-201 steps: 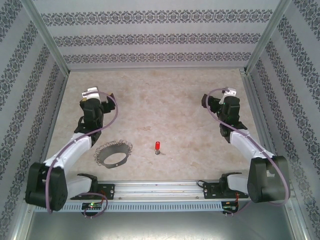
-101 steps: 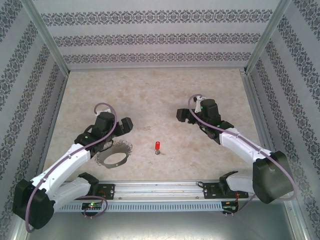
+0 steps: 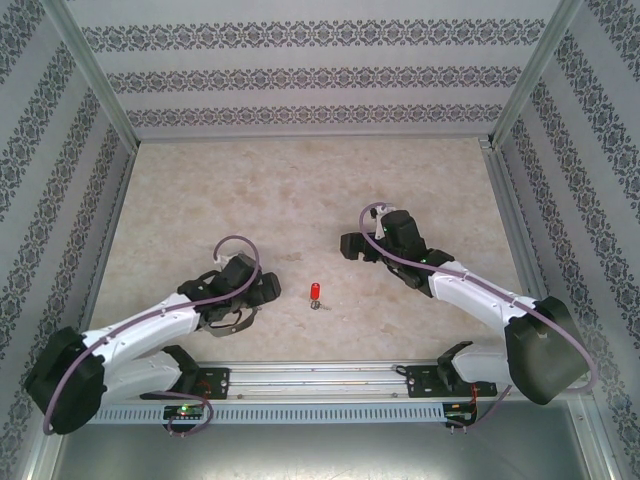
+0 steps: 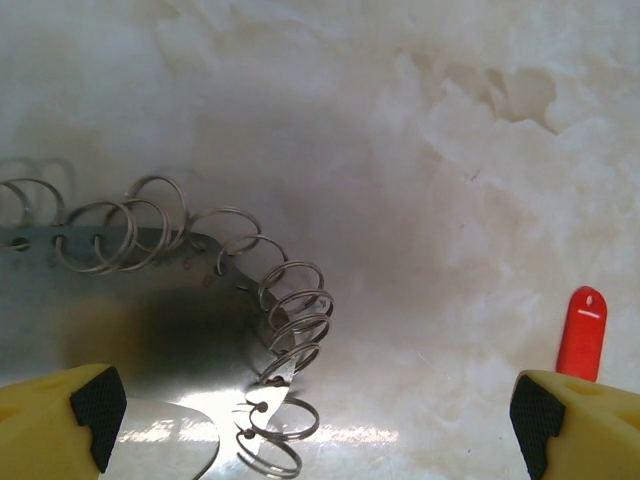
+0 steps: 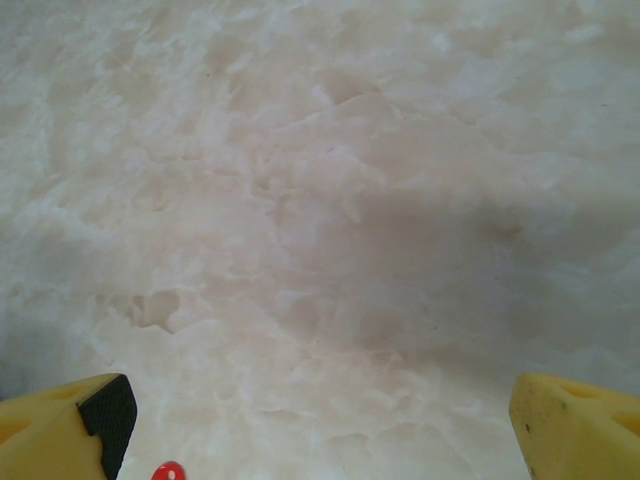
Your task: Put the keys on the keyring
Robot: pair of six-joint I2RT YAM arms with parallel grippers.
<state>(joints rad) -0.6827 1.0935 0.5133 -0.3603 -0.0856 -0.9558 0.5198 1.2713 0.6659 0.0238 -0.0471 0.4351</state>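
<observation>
A pale marbled beige tabletop (image 3: 300, 190) carries two white robot arms. The left gripper (image 3: 262, 290) hangs low over the large grey flexible loop fringed with silvery wire rings (image 4: 150, 250). Its yellow fingers (image 4: 60, 415) are spread wide, and the wrist camera shows the loop's curved edge between them. The right gripper (image 3: 348, 245), equally wide apart, hovers over bare tabletop. The tiny red-headed key with a short silver end (image 3: 315, 293) lies flat between the two grippers, near the loop but apart from it.

White arm links (image 3: 150, 323), black joints (image 3: 545, 352), purple cables (image 3: 236, 240); yellow jaws, black pads (image 4: 97, 402).
</observation>
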